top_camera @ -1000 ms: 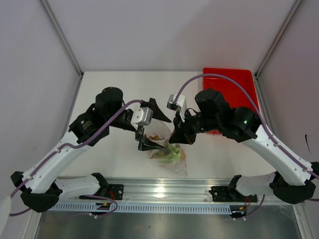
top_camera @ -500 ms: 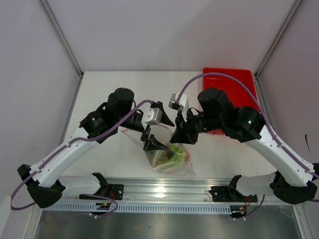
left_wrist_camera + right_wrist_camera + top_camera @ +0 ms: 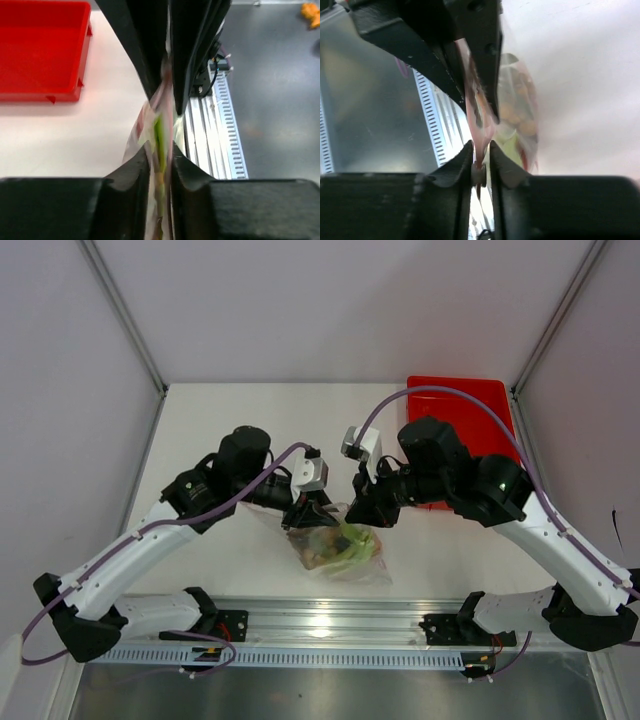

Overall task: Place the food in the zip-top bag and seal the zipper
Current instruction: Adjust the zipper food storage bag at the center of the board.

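Blur and black finger housings fill much of both wrist views, so the zipper's slider tab cannot be made out and the pieces of food (image 3: 338,546) are hard to tell apart; the dark-red wedge cannot be picked out with certainty. From overhead, the two arms meet over the middle of the white counter (image 3: 220,430) and cover the top edge of the zip-top bag (image 3: 352,562). The left tool (image 3: 308,512) is clenched on the clear film of the bag, the plastic pinched flat between its fingers. The right tool (image 3: 358,508), just beside it, is clamped narrowly on the pink-red zipper (image 3: 479,112) strip along the bag's upper edge. The bag hangs bunched below both tools, toward the counter's near edge; whether its bottom rests on the surface cannot be told. Inside it, a green stalk (image 3: 159,132) shows through the film, and blurred rounded tan-orange lumps of food sit beside it. A red tray (image 3: 470,405) stands at the far right corner, partly hidden behind the right arm.
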Controlling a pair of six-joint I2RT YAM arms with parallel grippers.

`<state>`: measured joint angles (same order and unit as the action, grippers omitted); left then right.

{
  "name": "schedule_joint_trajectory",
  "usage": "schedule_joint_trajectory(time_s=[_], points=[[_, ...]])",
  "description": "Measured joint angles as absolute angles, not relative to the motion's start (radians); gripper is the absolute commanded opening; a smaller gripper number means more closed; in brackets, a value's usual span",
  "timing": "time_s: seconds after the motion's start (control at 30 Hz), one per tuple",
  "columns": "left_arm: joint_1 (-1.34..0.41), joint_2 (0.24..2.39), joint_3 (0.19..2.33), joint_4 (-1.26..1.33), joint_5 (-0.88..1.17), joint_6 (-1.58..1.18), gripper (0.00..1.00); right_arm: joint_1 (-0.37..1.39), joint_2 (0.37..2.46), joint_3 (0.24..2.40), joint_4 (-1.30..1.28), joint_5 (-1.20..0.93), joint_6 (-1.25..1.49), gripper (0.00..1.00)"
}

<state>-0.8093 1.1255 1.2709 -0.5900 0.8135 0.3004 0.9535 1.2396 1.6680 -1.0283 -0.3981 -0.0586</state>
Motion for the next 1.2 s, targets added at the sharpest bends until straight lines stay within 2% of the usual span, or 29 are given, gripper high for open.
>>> schedule_joint_trajectory(time_s=[0.03, 0.07, 0.13, 0.23, 0.47, 0.73, 1.1, 1.2], points=[[-0.810, 1.113, 1.251, -0.584, 0.799, 0.286, 0.01, 0.953, 1.240, 1.666, -1.028, -0.389, -0.054, 0.31], [-0.809, 1.102, 1.236, -0.584, 0.788, 0.269, 0.01, 0.953, 1.240, 1.666, -1.023, -0.380, -0.050, 0.43], [-0.810, 1.070, 1.194, -0.570, 0.761, 0.232, 0.00, 0.951, 1.233, 1.656, -0.994, -0.360, -0.042, 0.56], [-0.810, 1.031, 1.140, -0.529, 0.731, 0.160, 0.01, 0.951, 1.206, 1.615, -0.950, -0.330, -0.027, 0.62], [-0.810, 0.954, 1.047, -0.428, 0.680, -0.003, 0.00, 0.946, 1.066, 1.444, -0.840, -0.268, 0.046, 0.63], [-0.809, 0.938, 1.047, -0.401, 0.631, -0.129, 0.01, 0.945, 0.864, 1.212, -0.633, -0.336, 0.141, 0.56], [-0.809, 0.923, 1.046, -0.390, 0.636, -0.183, 0.01, 0.944, 0.886, 1.140, -0.463, -0.395, 0.181, 0.52], [-0.809, 0.918, 1.045, -0.389, 0.649, -0.186, 0.01, 0.942, 0.898, 1.140, -0.443, -0.399, 0.179, 0.48]])
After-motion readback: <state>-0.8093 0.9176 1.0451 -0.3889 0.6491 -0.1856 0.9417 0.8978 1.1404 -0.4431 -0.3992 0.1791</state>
